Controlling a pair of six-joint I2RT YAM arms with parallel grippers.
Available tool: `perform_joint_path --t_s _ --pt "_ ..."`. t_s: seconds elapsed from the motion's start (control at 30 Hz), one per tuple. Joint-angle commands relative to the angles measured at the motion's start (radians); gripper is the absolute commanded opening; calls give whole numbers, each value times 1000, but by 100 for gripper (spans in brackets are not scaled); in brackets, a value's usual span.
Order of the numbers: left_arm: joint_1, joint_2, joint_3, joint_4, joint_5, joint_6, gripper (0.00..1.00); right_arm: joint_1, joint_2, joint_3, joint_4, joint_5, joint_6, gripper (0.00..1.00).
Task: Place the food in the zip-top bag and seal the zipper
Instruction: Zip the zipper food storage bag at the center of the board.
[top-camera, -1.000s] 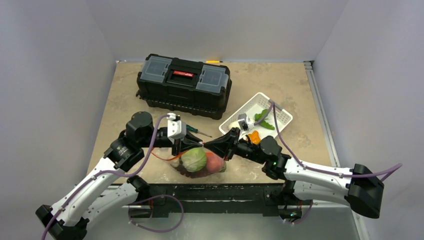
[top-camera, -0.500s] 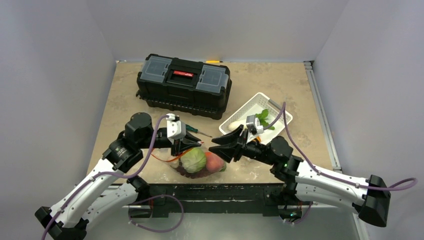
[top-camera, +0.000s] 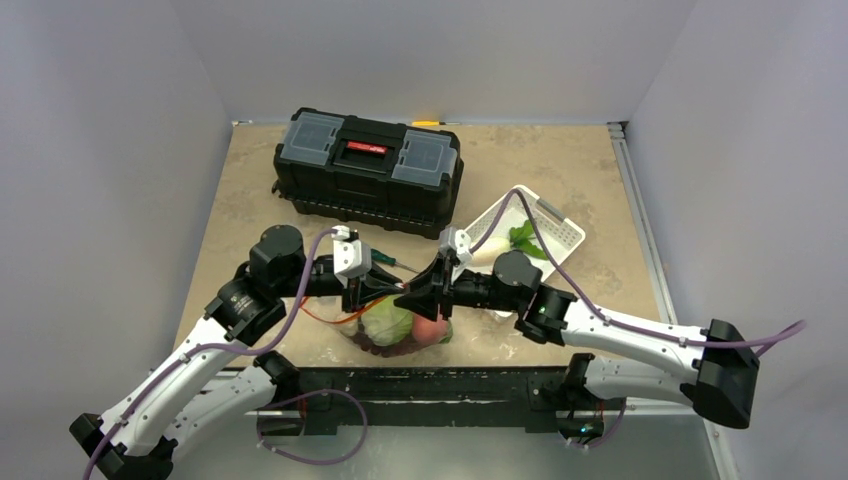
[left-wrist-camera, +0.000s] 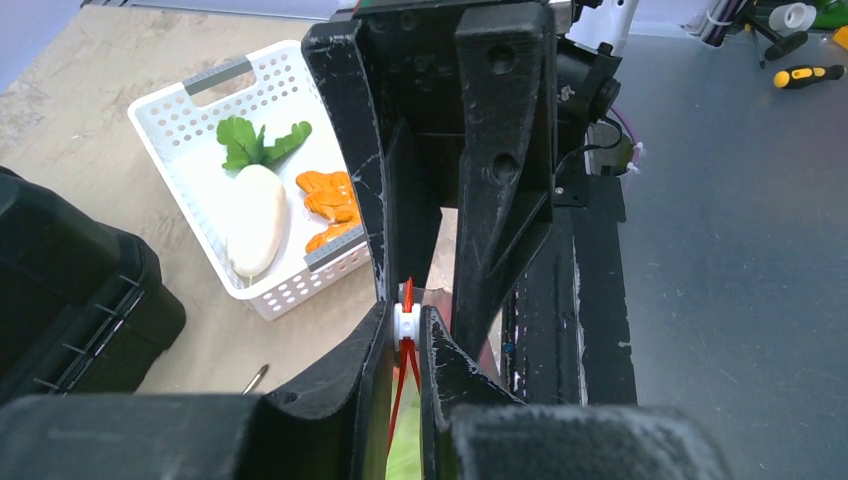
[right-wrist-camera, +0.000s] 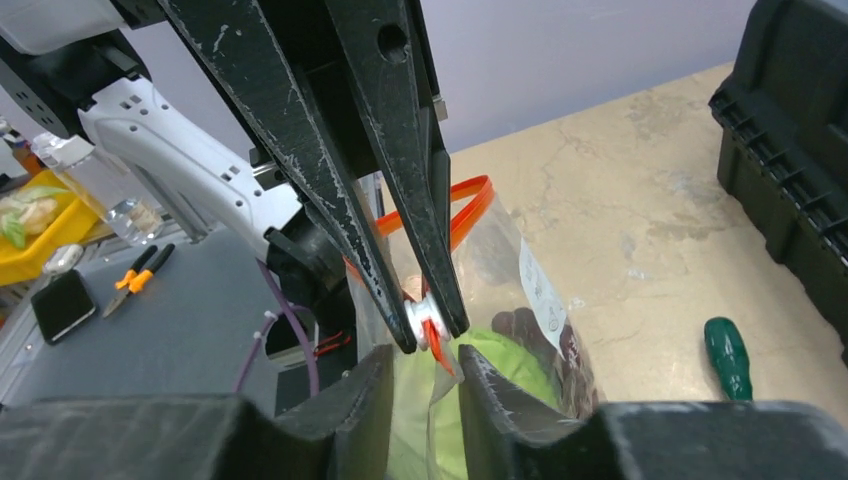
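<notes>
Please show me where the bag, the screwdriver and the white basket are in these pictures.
bag (right-wrist-camera: 505, 262), right wrist view, clear side wall under the orange strip
screwdriver (right-wrist-camera: 728, 358), right wrist view, green handle
basket (left-wrist-camera: 290, 290), left wrist view, near perforated wall

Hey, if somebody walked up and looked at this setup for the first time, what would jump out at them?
Two black claws meet tip to tip near the table's front edge: the left claw pinches the orange-red zipper of a clear bag holding a green cabbage and pink peach, the right claw open at the same spot. A big black toolbox sits behind, a white basket to the right.
</notes>
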Motion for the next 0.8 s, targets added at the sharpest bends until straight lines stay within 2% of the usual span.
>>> perform_joint_path --t_s 0.0,0.07,0.13,0.17,0.3,0.37,0.43,0.57,0.77 --pt "-2 -3 29 37 17 -13 0 -2 21 64 27 -42 -21 18" --pt "-1 -1 31 35 17 -12 0 -2 19 52 46 -25 -12 1" --pt "-2 -1 32 30 15 -6 0 -2 5 36 58 -13 -9 0" --pt "-2 -1 32 25 11 -1 4 -2 -3 26 69 -5 -4 0" --pt "-2 -9 34 -20 -27 41 46 -1 -53 -16 92 38 19 0" --pt "-2 -15 26 -35 -58 59 58 -2 -78 -28 82 64 23 0" --pt "-2 -19 17 -47 -69 81 64 -3 -100 -35 76 76 26 0" --pt "-2 -6 18 -59 -56 98 66 -3 -115 -35 66 71 27 0" --pt "-3 -6 26 -72 -92 110 44 -3 -121 -25 41 49 18 0"
